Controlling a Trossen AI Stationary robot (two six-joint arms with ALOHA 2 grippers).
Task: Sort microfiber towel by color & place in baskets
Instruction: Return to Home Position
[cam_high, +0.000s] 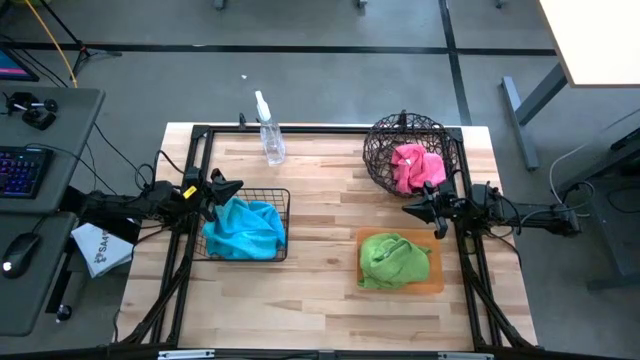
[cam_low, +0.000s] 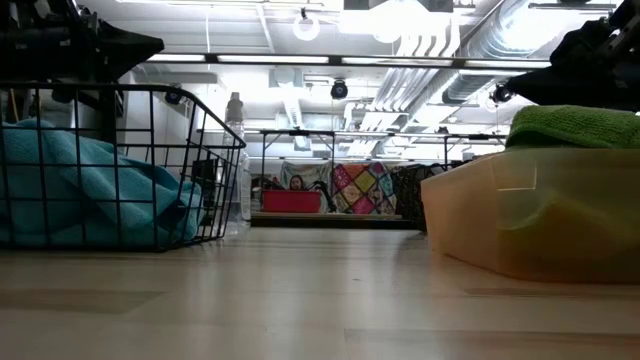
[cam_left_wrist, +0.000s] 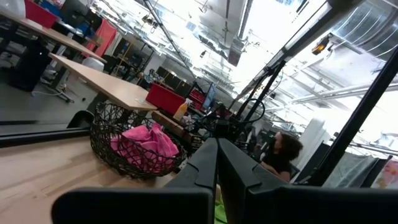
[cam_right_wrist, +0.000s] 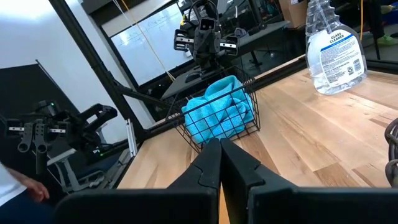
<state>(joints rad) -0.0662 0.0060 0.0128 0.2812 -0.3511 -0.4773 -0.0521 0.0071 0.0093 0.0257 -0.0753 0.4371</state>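
1. The pale wooden table (cam_high: 320, 200) stands in an open workshop. Its middle is bare, and the 3 containers sit towards the sides, I judge so that each arm can reach them.
2. Nearest, on the right, the orange tray (cam_high: 437, 268) holds the green towel (cam_high: 392, 258). The tray's long axis runs left to right across the table. The towel is a crumpled heap with no clear axis, covering all but a strip at the tray's right end.
3. A little farther, on the left, the basket (cam_high: 284, 197) holds the blue towel (cam_high: 243, 228). It is bunched wider than deep and fills most of the basket's floor.
4. The left gripper (cam_high: 238, 186) hovers at the basket's far rim, pointing right towards the table's middle. Its fingers (cam_left_wrist: 202, 171) are pressed together and grip nothing.
5. The right gripper (cam_high: 408, 209) hangs between the tray and the bowl (cam_high: 385, 140), pointing left. Its fingers (cam_right_wrist: 205, 168) are also closed and empty. The 2 grippers face each other across the table. With no towel lying loose, this reads to me as a rest pose.
6. Farther back on the right, the round bowl holds the pink towel (cam_high: 412, 166). It is heaped, with 1 flap drooping towards the near right rim.
7. Farthest, the bottle (cam_high: 271, 140) stands upright near the far edge, well apart from all 3 containers. It plays no part in the sorting.
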